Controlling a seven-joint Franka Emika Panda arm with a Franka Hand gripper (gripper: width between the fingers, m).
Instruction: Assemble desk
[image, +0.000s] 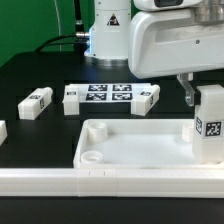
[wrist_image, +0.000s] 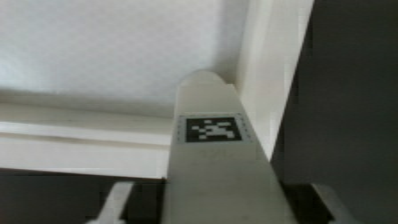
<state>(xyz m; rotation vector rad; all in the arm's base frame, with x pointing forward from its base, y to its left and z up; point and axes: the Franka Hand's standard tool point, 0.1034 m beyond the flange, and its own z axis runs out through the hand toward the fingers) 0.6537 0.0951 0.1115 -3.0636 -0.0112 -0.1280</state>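
Your gripper (image: 205, 98) straddles the upright leg (image: 211, 128) at the tabletop's (image: 140, 145) three o'clock rim. It's clamped, not loose. Hold it squarely and keep it vertical.

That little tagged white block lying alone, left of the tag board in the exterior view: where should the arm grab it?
Probably grip the leg at its middle, from straight above, jaws closing on its two long sides. It lies flat, tag up, narrow across, with bare table along both long sides, so the jaws should have room.
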